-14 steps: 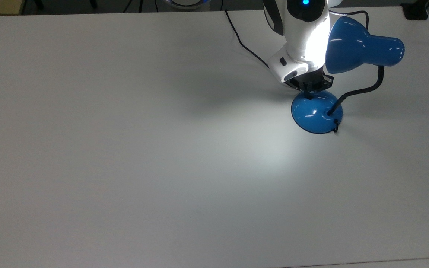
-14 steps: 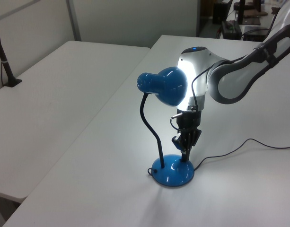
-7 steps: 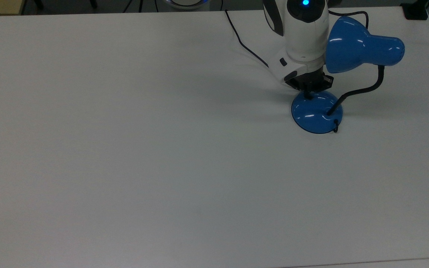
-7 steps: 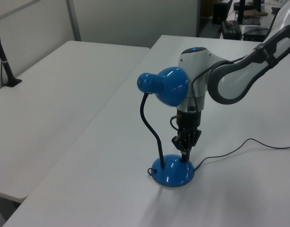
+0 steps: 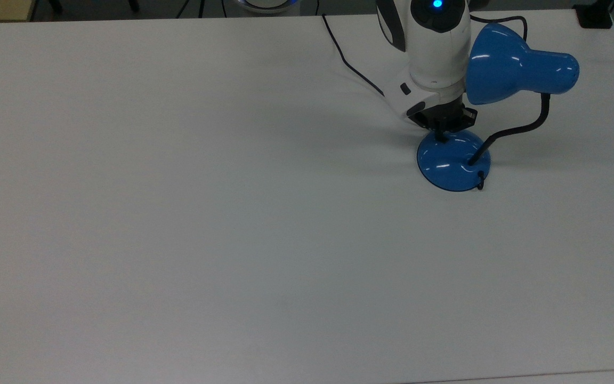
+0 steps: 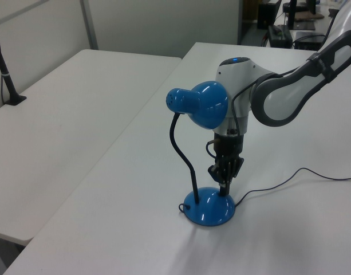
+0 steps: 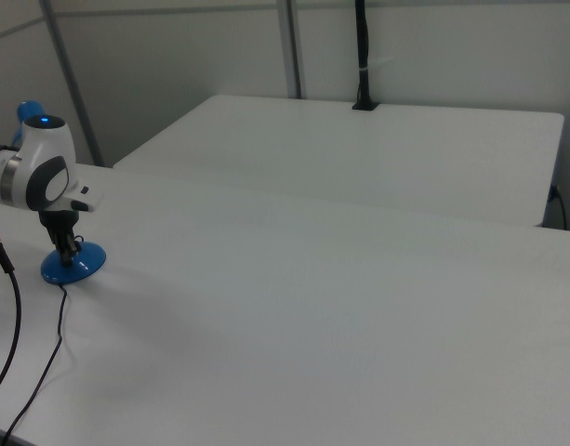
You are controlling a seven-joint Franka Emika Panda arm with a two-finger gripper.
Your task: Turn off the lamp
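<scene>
The blue lamp stands at the top view's right, unlit, with its cone shade on a black gooseneck over the domed base. My gripper points straight down with its tip touching the far edge of the base, where the switch is hidden beneath it. In the left view the gripper is shut to a single narrow tip on the base, just under the shade. In the right view the gripper stands on the base.
The lamp's thin black cord trails over the white table toward the far edge, behind the arm. A second white table adjoins at the left view's left. A dark clamp sits at the table's corner.
The lamp's light went out: the bright glow on the arm and the pool of light on the table are gone. The gripper has stayed on the base.
</scene>
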